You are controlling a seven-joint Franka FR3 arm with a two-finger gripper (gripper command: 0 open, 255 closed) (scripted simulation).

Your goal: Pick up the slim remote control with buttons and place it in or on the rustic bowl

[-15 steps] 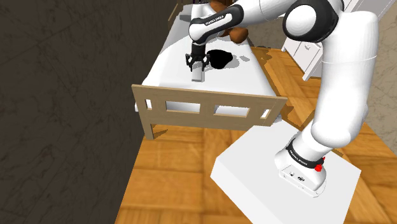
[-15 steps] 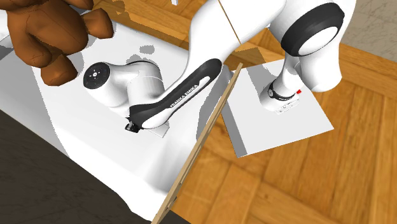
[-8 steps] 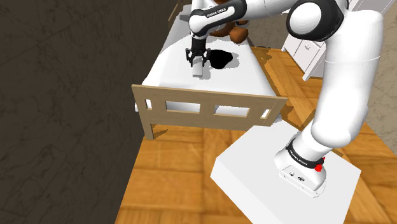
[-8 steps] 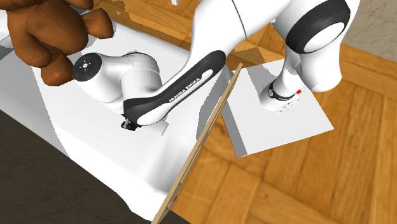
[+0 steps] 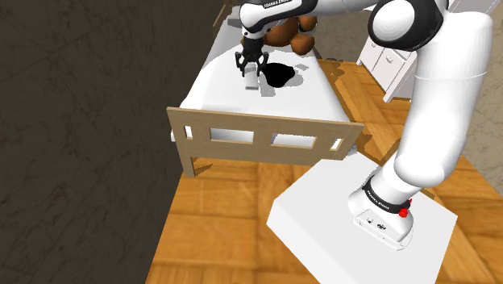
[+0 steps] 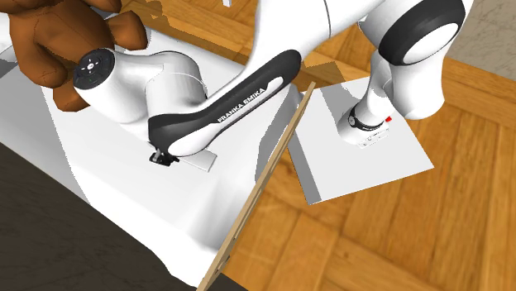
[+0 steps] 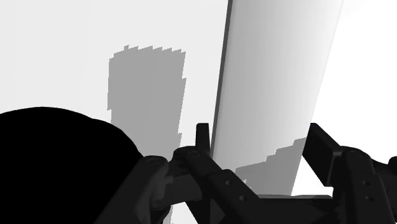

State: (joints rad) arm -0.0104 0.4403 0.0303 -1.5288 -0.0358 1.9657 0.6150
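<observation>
A dark, veined wall (image 5: 89,121) takes up the shoulder view's left, and a wooden plank floor (image 5: 218,234) runs beneath everything. The white arm (image 5: 439,89) rises from its white box stand (image 5: 322,222) at that view's lower right and reaches up and left over a bed (image 5: 218,90) with a plain white top. A light wooden footboard (image 5: 266,137) with four cut-out slots closes the near end of the bed. White cabinets (image 5: 387,68) stand past the arm at the right.

At the far end of the bed sits a brown teddy bear (image 5: 288,34), partly behind the arm's wrist. Just in front of it, a bowl (image 5: 280,75) drawn plain black rests on the bed top.

The black pincer (image 5: 250,68) points down over the bed, just to the left of the bowl in the shoulder view. It is clenched on the remote control (image 5: 252,82), a slim pale grey slab hanging lengthwise below the fingers. In the wrist view the two fingers (image 7: 202,137) press the slab's sides, with the bowl's black curve close beside. The remote's grey shadow (image 7: 146,89) falls on the bed apart from it, so it is off the surface and not in the bowl.
</observation>
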